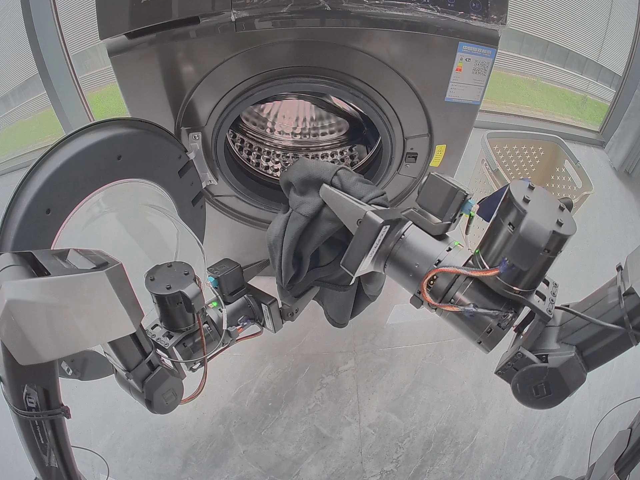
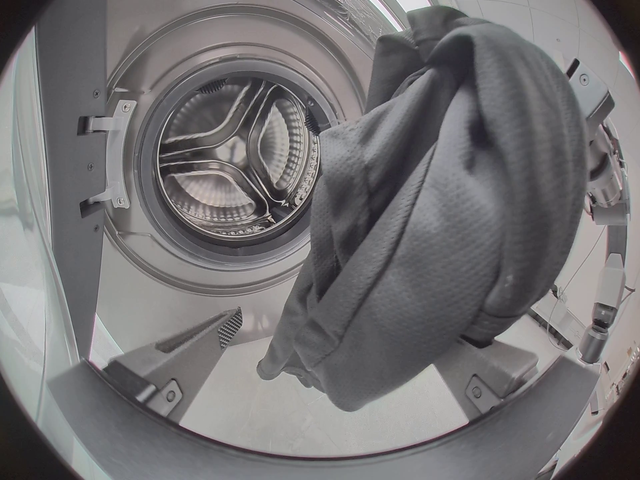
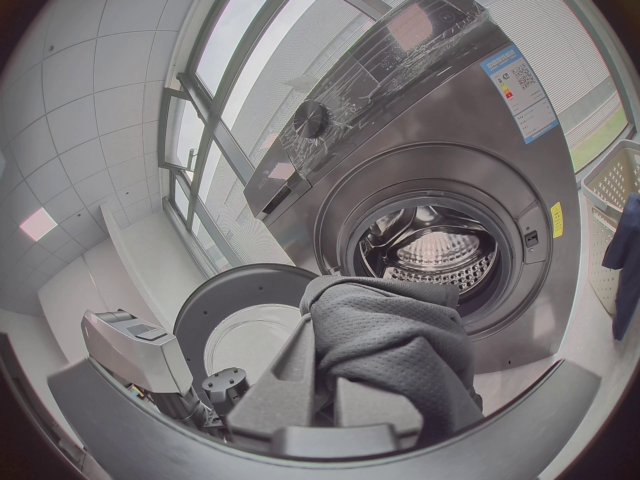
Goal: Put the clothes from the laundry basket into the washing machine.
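A dark grey garment (image 1: 313, 241) hangs in front of the washing machine's open drum (image 1: 300, 135), just below its rim. My right gripper (image 1: 333, 201) is shut on the garment's upper part, and the cloth drapes over its fingers (image 3: 280, 381). My left gripper (image 1: 293, 301) is lower, at the garment's bottom edge. It is open, its fingers (image 2: 200, 341) spread wide, and the cloth's lower end (image 2: 400, 235) hangs between them. The drum (image 2: 227, 161) looks bare inside. The laundry basket (image 1: 533, 161) stands on the floor to the right of the machine.
The round machine door (image 1: 100, 188) is swung wide open to the left, close behind my left arm. A dark blue cloth (image 1: 493, 205) hangs over the basket's near rim (image 3: 617, 188). Grey marbled floor (image 1: 347, 401) lies in front of the machine.
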Controlling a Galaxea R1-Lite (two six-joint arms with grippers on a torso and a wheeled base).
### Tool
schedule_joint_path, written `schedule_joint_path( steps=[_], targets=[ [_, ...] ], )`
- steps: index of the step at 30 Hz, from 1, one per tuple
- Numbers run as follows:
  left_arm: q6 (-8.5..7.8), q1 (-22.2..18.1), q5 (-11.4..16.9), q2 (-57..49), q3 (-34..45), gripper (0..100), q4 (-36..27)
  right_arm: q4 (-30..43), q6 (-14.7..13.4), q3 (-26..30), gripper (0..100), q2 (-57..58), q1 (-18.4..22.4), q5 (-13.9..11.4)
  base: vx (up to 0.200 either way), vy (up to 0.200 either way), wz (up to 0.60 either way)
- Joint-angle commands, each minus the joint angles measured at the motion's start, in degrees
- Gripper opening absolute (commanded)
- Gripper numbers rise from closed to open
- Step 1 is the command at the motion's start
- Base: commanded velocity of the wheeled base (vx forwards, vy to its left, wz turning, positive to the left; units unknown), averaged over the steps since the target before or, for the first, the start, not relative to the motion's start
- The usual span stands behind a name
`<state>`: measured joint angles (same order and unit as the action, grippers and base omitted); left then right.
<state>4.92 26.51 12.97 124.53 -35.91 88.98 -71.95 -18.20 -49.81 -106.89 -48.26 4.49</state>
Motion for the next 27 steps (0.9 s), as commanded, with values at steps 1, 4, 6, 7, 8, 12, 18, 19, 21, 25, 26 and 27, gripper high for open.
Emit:
schedule_joint_path(
  steps=[1, 4, 6, 7, 8, 12, 18, 19, 21, 25, 26, 27],
  targets=[
    [0.0, 0.29, -1.28, 1.86, -2.06, 100, 0.23, -0.03, 0.01, 0.06, 0, 0.01, -0.08, 0.0, 0.0, 0.0, 0.0],
    [0.08, 0.38, -1.81, 1.77, -2.85, 0, 0.23, -0.03, 0.01, 0.06, 0, 0.01, -0.08, 0.0, 0.0, 0.0, 0.0],
    [0.26, 0.38, -1.81, 1.6, -3.11, 0, 0.23, -0.03, 0.01, 0.15, 0, 0.01, -0.08, 0.0, 0.0, 0.0, 0.0],
    [0.35, 0.38, -1.81, 1.42, -3.11, 0, 0.32, -0.03, 0.01, 0.15, 0, 0.01, -0.08, 0.0, 0.0, 0.0, 0.0],
    [0.35, 0.38, -1.81, 1.33, -3.02, 0, 0.32, -0.03, 0.01, 0.15, 0, 0.01, -0.08, 0.0, 0.0, 0.0, 0.0],
    [0.35, 0.47, -1.9, 0.37, -1.7, 0, 0.49, 0.05, 0.01, 0.33, 0, -0.25, 0.01, 0.0, 0.0, 0.0, 0.0],
    [-0.27, 1.35, -1.55, -8.77, 6.73, 0, 0.32, -0.03, 0.01, 0.24, 0, -1.22, 1.07, 0.0, 0.0, 0.0, 0.0],
    [-0.18, 1.43, -1.19, -10.88, 9.11, 0, 0.32, -0.03, 0.01, 0.15, 0, -1.57, 1.24, 0.0, 0.0, 0.0, 0.0],
    [-0.09, 1.61, -0.49, -14.22, 13.24, 0, 0.32, -0.03, 0.01, 0.24, 0, -2.01, 1.24, 0.08, 0.0, 0.0, 0.0],
    [0.44, 1.52, 2.59, -18.53, 17.02, 0, 0.23, 0.23, 0.36, 1.12, 0, -3.33, 1.33, 0.08, 0.0, 0.0, 0.0],
    [0.44, 1.52, 2.76, -18.62, 17.02, 0, 0.23, 0.23, 0.45, 1.3, 0, -3.5, 1.33, 0.08, 0.0, 0.0, 0.0],
    [0.26, 1.61, 2.76, -18.88, 16.93, 0, 0.23, 0.14, 0.45, 1.82, 100, -3.68, 1.24, 0.17, 0.0, 0.0, 0.0]
  ],
)
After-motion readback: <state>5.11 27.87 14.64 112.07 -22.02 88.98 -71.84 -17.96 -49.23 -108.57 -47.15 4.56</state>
